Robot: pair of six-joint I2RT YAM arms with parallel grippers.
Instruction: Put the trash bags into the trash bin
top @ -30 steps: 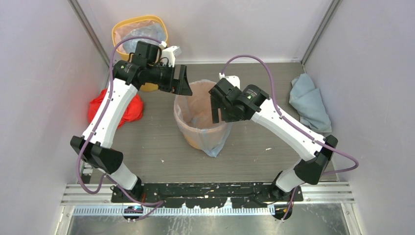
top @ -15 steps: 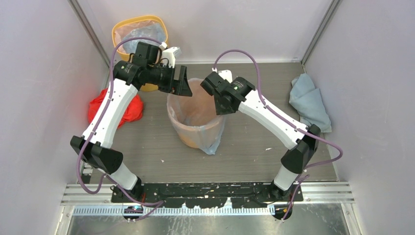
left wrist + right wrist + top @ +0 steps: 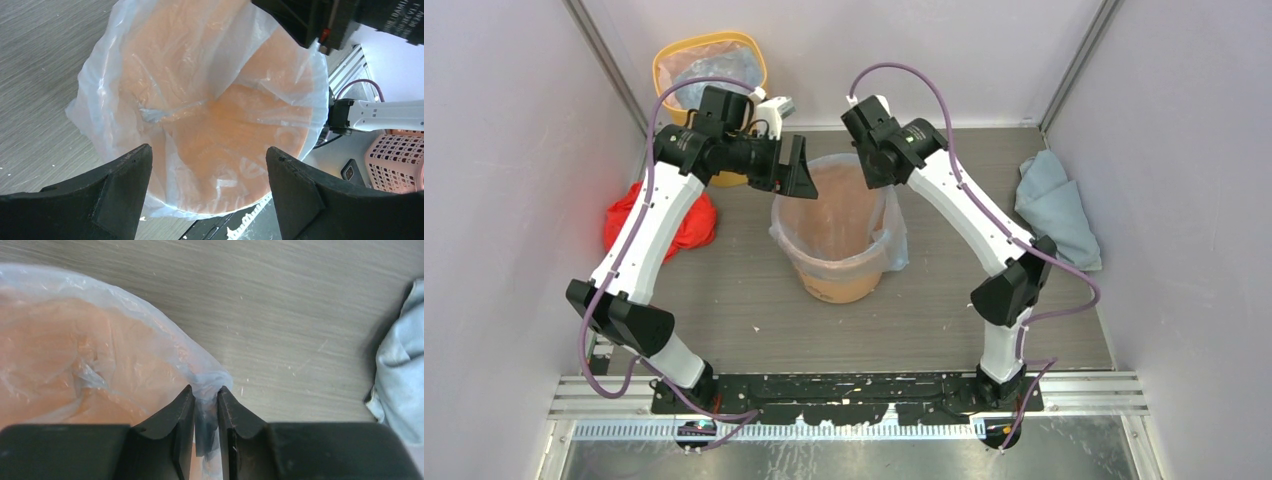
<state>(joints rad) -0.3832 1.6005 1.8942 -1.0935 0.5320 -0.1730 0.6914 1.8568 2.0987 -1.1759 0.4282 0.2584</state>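
The orange trash bin [image 3: 844, 280] stands mid-table, lined with a clear trash bag [image 3: 891, 238] whose edge folds over the rim. My right gripper [image 3: 881, 177] is at the bin's far right rim, shut on a bunched bit of the trash bag's edge [image 3: 207, 382]; in the right wrist view the film is pinched between my right gripper [image 3: 205, 391] fingers. My left gripper [image 3: 794, 168] hovers over the far left rim, open and holding nothing. In the left wrist view my left gripper [image 3: 209, 155] frames the lined trash bin [image 3: 240, 130] from above.
A taller yellow bin [image 3: 664, 62] with a clear bag in it stands at the back left. A red crumpled heap [image 3: 692, 222] lies beneath the left arm. A blue-grey cloth [image 3: 1056, 205] lies by the right wall, also in the right wrist view [image 3: 400, 370].
My right gripper has shut on the bag's edge and swung to the far rim, drawing the bag over it. The bin has tipped back upright. The left arm has barely moved.
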